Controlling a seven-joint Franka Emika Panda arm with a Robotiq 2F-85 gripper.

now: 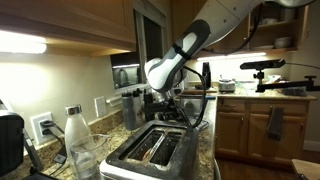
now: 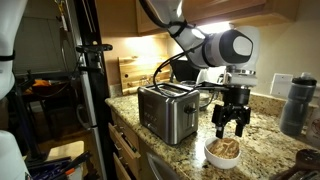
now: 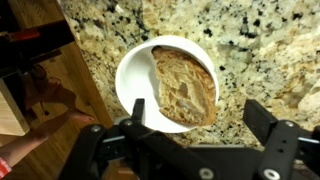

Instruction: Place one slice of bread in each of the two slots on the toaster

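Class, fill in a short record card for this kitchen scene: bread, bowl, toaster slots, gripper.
bread: tan, lying in the white bowl; slice count unclear
bowl: on the granite counter, beside the toaster
slots: two, on the toaster's top; contents too dim to tell
gripper: open, above the bowl, holding nothing

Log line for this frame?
gripper: open | over: bowl | bread: in bowl | toaster: beside bowl | phase: pre-grasp
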